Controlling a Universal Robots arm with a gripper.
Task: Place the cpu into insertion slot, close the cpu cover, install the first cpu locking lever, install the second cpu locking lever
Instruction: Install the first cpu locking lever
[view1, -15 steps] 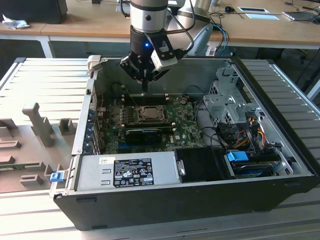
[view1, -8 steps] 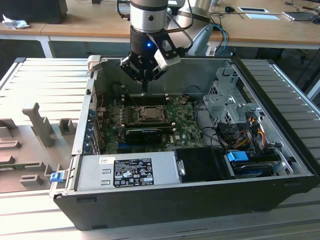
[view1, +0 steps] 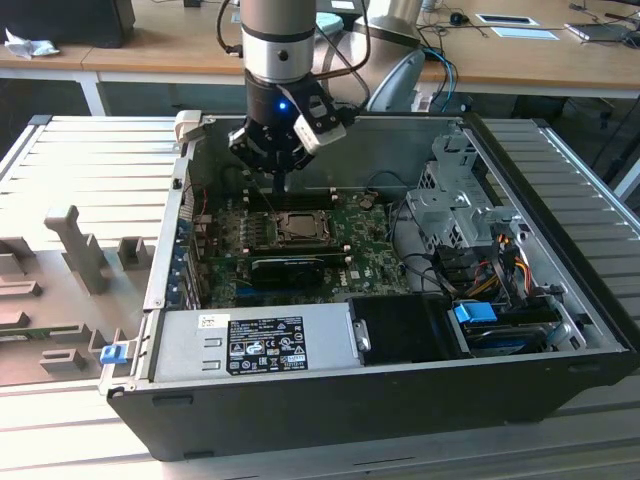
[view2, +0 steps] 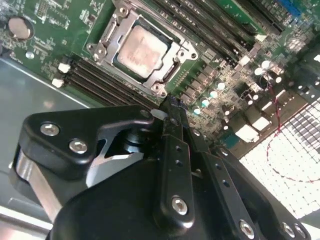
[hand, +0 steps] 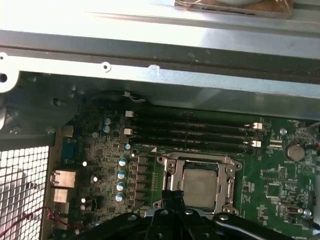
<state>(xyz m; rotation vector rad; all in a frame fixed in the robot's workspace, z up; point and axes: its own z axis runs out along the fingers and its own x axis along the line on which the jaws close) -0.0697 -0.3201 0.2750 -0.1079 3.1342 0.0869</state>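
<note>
In the exterior view the arm stands upright, its hand (view1: 284, 188), fingers pressed together, pointing down at eleven o'clock of the cpu (view1: 300, 228).

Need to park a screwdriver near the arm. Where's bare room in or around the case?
Bare: the ribbed table on the exterior view's right of the case, and its strip in front. Grey fixtures take the exterior view's left. Inside it's crowded: tool by the insertion slot, cables by the drive cage, power supply along the front.
</note>
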